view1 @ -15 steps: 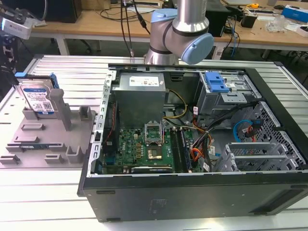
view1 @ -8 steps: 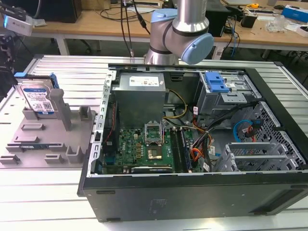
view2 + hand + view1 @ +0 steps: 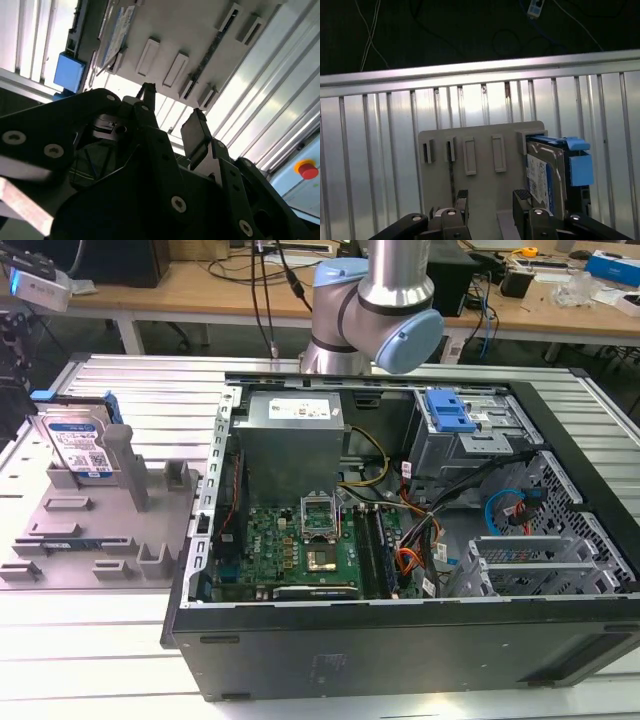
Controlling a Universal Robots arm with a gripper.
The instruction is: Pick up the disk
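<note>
Currently the disk (image 3: 82,445) stands upright on its edge in a slot of the grey holder plate (image 3: 100,540), in the upper left of the exterior view, its label facing outward and blue rails at its sides. The plate lies on the ribbed metal table (image 3: 90,660), just beside the open computer case (image 3: 400,570), which takes the centre and the exterior view's right. In the first wrist view the gripper (image 3: 492,199) has its fingers (image 3: 521,196) spread wide with nothing between them, near the disk (image 3: 545,175) but apart from it.
</note>
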